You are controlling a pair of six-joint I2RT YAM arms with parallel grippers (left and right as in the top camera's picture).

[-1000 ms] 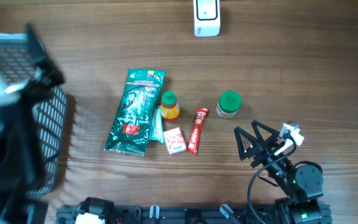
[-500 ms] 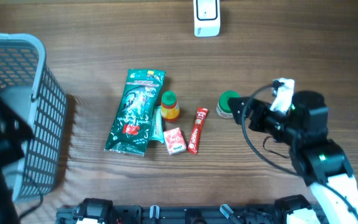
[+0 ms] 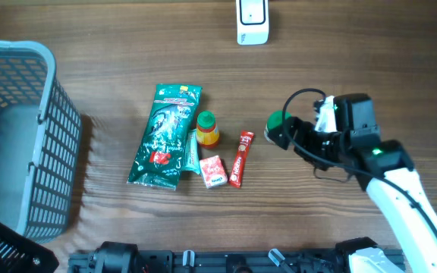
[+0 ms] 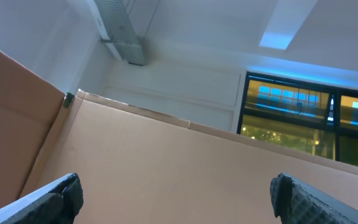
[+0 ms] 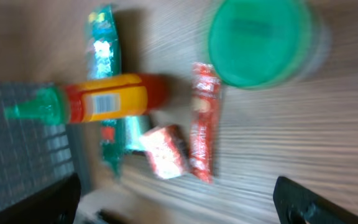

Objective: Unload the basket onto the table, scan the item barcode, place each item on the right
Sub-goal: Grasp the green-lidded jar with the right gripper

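Note:
Several items lie mid-table: a green bag (image 3: 164, 136), an orange bottle (image 3: 207, 129) with a green cap, a small red-and-white box (image 3: 213, 171), a red stick packet (image 3: 240, 158) and a green-lidded jar (image 3: 278, 123). A white scanner (image 3: 252, 21) stands at the far edge. My right gripper (image 3: 289, 139) is open, just right of the jar and partly covering it. Its wrist view is blurred and shows the jar lid (image 5: 260, 40), bottle (image 5: 104, 102), packet (image 5: 204, 121) and box (image 5: 163, 149) beyond the right gripper (image 5: 179, 205), nothing between the fingers. My left gripper (image 3: 14, 254) sits at the near-left corner, open and empty.
A grey mesh basket (image 3: 48, 144) stands at the left side of the wooden table (image 3: 355, 61). The left wrist view points upward past the left gripper (image 4: 179, 202) at a cardboard wall (image 4: 166, 149) and the ceiling.
My right arm has shifted slightly beside the green-lidded jar. My left arm has left the basket area and moved to the near-left corner.

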